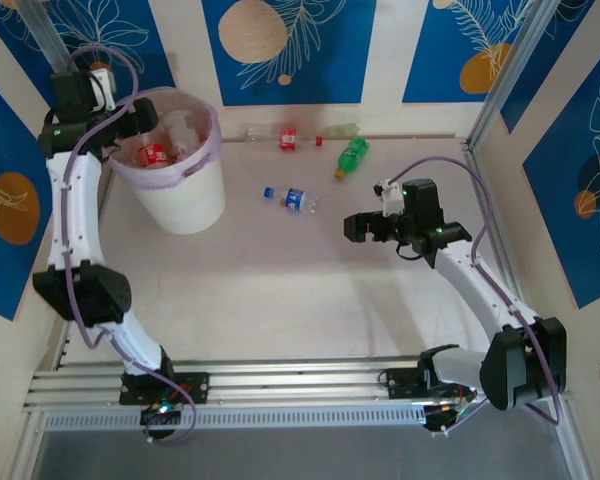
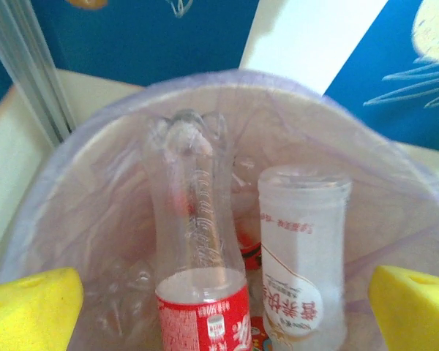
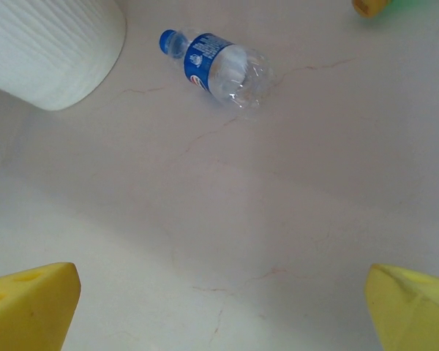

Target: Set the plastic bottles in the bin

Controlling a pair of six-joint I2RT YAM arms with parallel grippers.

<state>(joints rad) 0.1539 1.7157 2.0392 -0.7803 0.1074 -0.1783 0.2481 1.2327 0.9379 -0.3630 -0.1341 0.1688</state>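
The bin (image 1: 185, 200), a white bucket with a pink liner, stands at the back left. My left gripper (image 1: 146, 127) hovers over its mouth, open, fingertips (image 2: 31, 307) wide apart. Below them inside the bin (image 2: 88, 183) lie a clear red-label bottle (image 2: 201, 292) and a frosted white bottle (image 2: 304, 248). On the table lie a blue-label bottle (image 1: 293, 198), a green bottle (image 1: 352, 155) and a clear red-label bottle (image 1: 278, 135). My right gripper (image 1: 350, 228) is open and empty, right of the blue-label bottle (image 3: 219, 62), above bare table.
A small red cap (image 1: 319, 140) lies by the back wall. The bucket's ribbed wall (image 3: 51, 44) is at the upper left of the right wrist view. An aluminium frame post (image 2: 29, 80) rises just behind the bin. Walls close the table's back and right side.
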